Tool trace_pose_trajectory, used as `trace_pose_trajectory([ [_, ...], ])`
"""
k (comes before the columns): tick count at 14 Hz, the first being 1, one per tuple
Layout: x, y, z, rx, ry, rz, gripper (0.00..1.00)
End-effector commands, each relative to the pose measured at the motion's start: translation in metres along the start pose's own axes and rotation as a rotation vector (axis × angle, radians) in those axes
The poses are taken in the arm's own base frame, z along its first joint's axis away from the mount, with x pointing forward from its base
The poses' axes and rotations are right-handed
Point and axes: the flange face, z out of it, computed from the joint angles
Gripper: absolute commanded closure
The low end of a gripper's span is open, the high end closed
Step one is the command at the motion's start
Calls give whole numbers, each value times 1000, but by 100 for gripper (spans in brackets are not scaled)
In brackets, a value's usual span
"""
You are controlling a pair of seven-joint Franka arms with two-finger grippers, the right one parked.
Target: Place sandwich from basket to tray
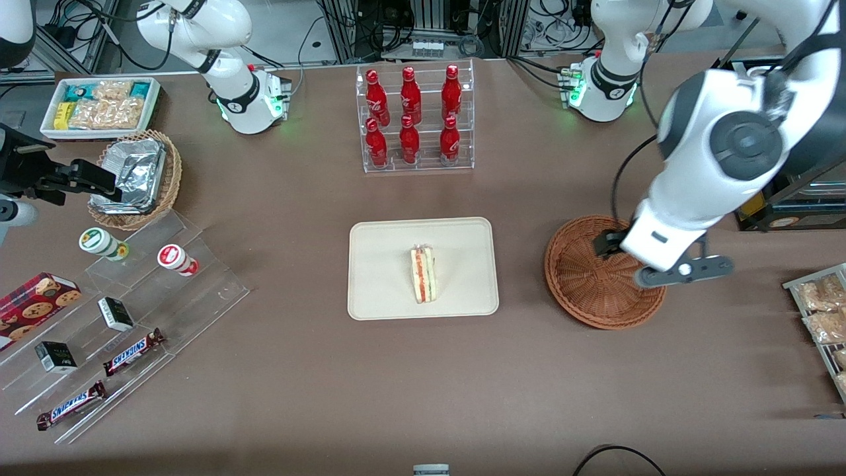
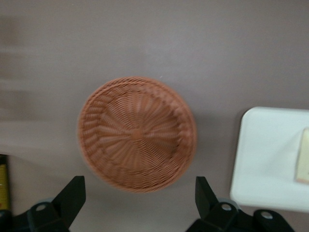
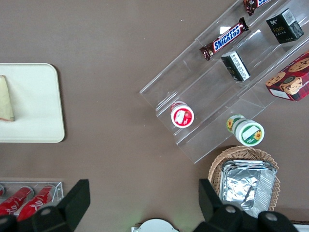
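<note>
Brown table, sandwich (image 1: 423, 274) on tray (image 1: 377, 291), fingers (image 2: 72, 193) apart above basket (image 1: 581, 291)

Reddish-brown woven basket (image 1: 598, 281) — cream tray (image 1: 383, 264) — black gripper (image 2: 140, 200).

The sandwich (image 1: 423, 274) lies on the tray (image 1: 377, 291); the tool (image 2: 137, 205) hangs open above the basket (image 1: 581, 291) beside it.

The working left arm reaches in from the working arm's end of the table, its white forearm sloping down toward the front camera. Its gripper (image 1: 651, 261) hangs above the table, well inside the front edge, pointing straight down. In the wrist view the black fingers (image 2: 72, 195) stand wide apart with nothing between them.
</note>
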Motion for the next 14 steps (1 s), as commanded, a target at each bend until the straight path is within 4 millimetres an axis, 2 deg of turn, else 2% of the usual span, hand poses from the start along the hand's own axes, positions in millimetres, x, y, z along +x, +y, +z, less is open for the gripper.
trace_pose_trajectory([
  [1, -20, -43, -14, -12, -65, 137, 0],
  [4, -32, -110, -35, -54, -108, 228, 0],
  [7, -48, -162, -56, -152, -120, 168, 0],
  [8, -55, -174, -64, -171, -122, 151, 0],
  [11, -58, -177, -74, -108, -102, 151, 0],
  [13, -58, -150, -76, -57, -91, 204, 0],
  [14, -58, -146, -76, -57, -91, 212, 0],
])
